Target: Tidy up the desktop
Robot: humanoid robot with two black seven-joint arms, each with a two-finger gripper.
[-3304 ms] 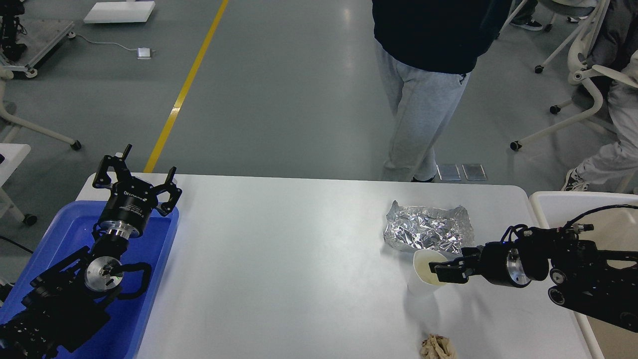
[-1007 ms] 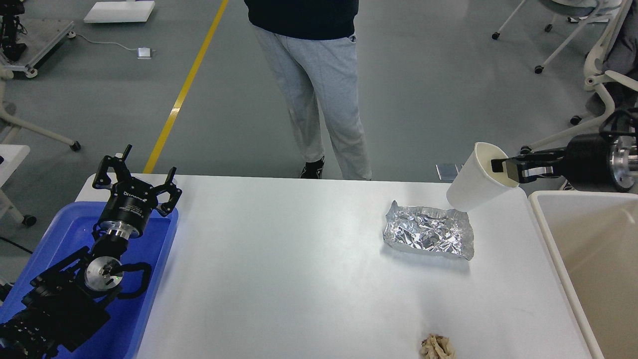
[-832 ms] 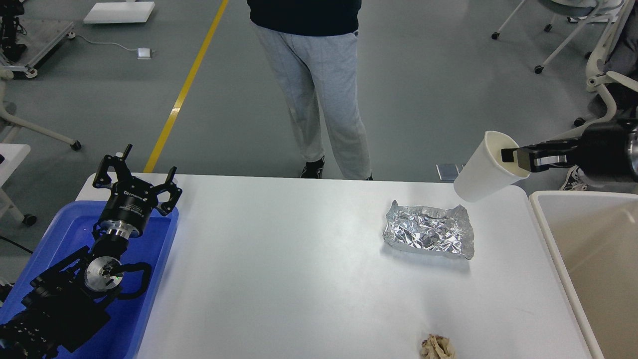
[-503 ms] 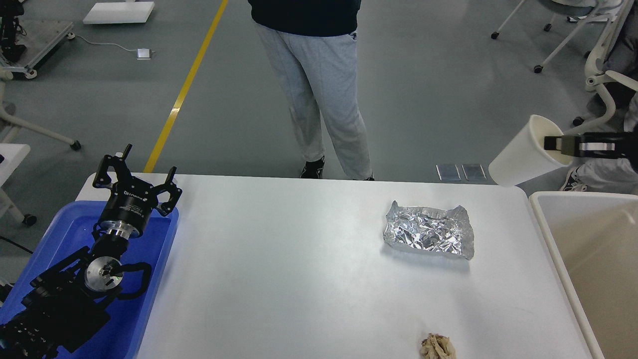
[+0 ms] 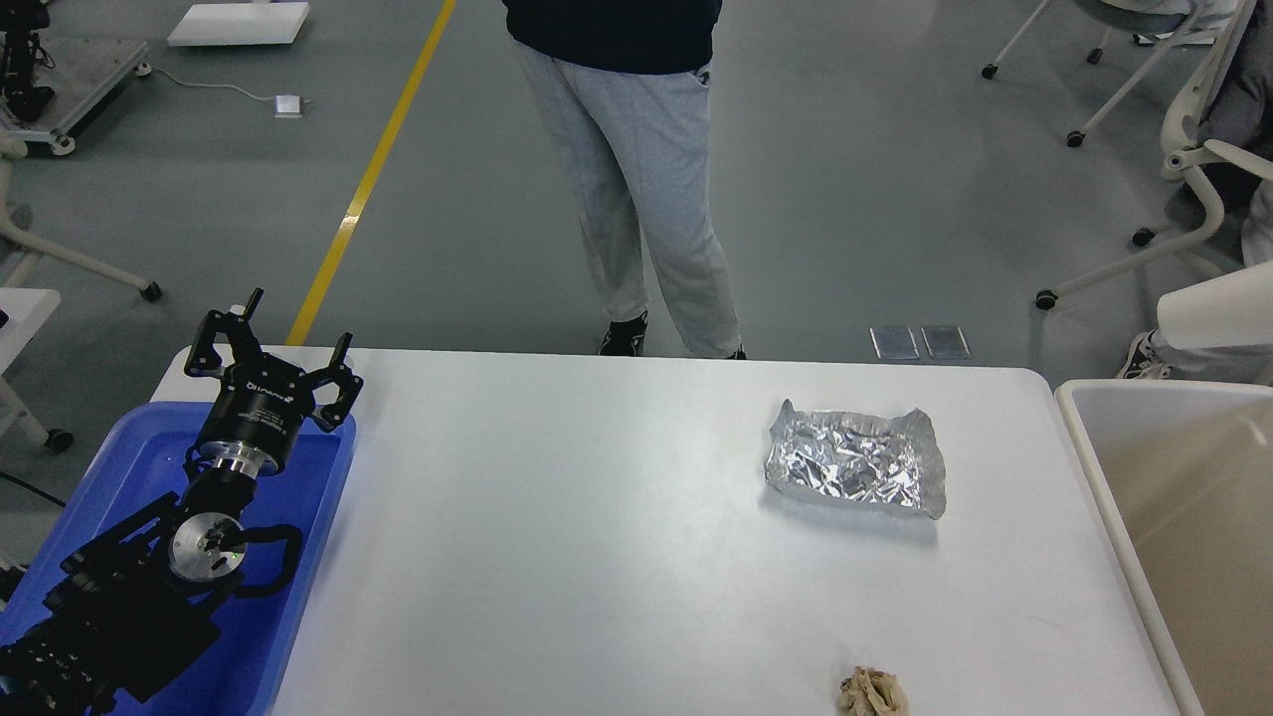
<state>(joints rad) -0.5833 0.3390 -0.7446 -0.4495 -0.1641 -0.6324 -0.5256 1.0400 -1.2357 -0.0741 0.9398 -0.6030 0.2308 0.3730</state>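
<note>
Desktop (image 5: 597,557) not clear: crumpled foil and a small tan item remain (cup (image 5: 1218,318) seemingly cropped right).

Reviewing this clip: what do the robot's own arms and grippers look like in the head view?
Only the left arm shows. Its black two-finger left gripper has angular, skeletal jaws on a black cylindrical wrist with white lettering and a polished silver ring. Below sits a round silver joint cap, looped by a black cable. The right arm is out of frame.
</note>
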